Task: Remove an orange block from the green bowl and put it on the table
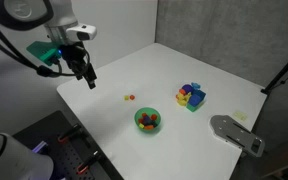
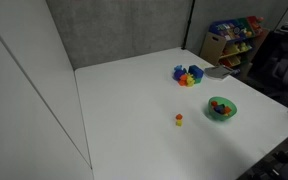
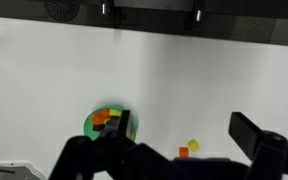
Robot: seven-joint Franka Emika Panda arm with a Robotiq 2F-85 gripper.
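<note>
Gripper: the gripper (image 1: pixel 87 79) hangs in the air over the table (image 1: pixel 174 65), its fingers (image 3: pixel 265 146) spread with nothing between them.
Orange block: the orange block (image 1: pixel 128 98) lies on the bare table, outside the bowl and well apart from the gripper, touching nothing but the tabletop as far as I can see; in the wrist view it (image 3: pixel 184 152) shows in the gap between the two dark fingers.
Yellow piece: a small yellow piece (image 3: pixel 193 145) sits just beside the orange block.
Green bowl: the green bowl (image 1: pixel 148 121) stands farther from the gripper than the block does, upright, with several coloured pieces inside, some of them orange; the wrist view (image 3: pixel 109 124) shows it off toward one finger.
Block cluster: a cluster of coloured blocks (image 1: pixel 191 96) with a blue piece sits farther off again, beyond block and bowl.
Grey object: a flat grey object (image 1: pixel 234 133) rests at the table edge farthest from the gripper.
In the way: open tabletop between the gripper and the block.
Surface: plain matte white, seen in both exterior views.
Room: grey walls behind the table, and a shelf of colourful things (image 2: pixel 234 38) at the back.
</note>
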